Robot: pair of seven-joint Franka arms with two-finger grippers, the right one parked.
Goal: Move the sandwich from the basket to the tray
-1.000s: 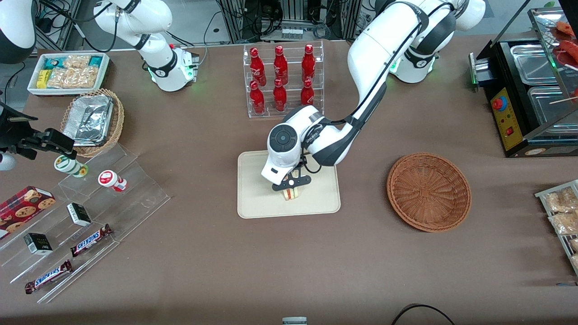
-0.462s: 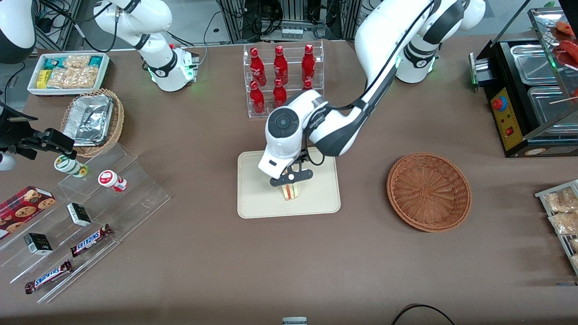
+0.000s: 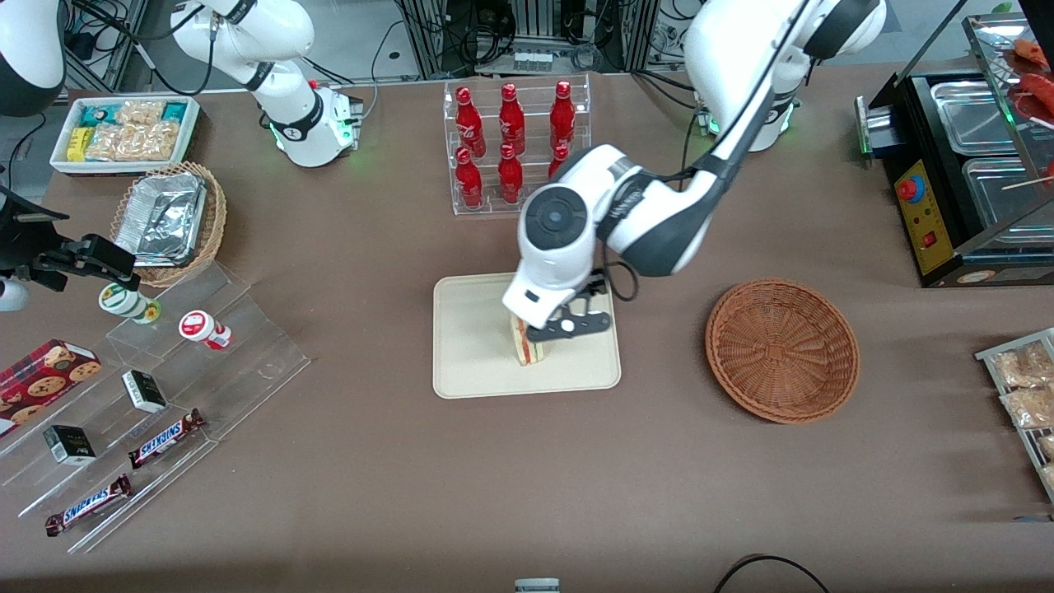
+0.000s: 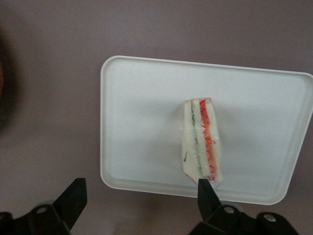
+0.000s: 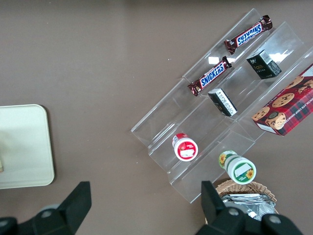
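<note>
The sandwich [image 3: 527, 347] lies on the beige tray [image 3: 469, 350] in the middle of the table, its red and green filling edge showing. In the left wrist view the sandwich [image 4: 200, 142] rests free on the tray [image 4: 142, 122]. My gripper [image 3: 568, 328] hovers above the tray, just beside the sandwich on the basket's side. The gripper [image 4: 140, 191] is open, its fingers wide apart with nothing between them. The reddish-brown basket [image 3: 782, 350] sits empty toward the working arm's end of the table. The tray's corner [image 5: 24, 147] also shows in the right wrist view.
A clear rack of red bottles [image 3: 515, 144] stands farther from the front camera than the tray. Stepped acrylic shelves with snacks [image 3: 165, 387], a wicker basket of foil trays [image 3: 169, 218] and a white snack bin [image 3: 123, 132] lie toward the parked arm's end.
My gripper has risen off the sandwich and shifted toward the basket. The sandwich stays on the tray.
</note>
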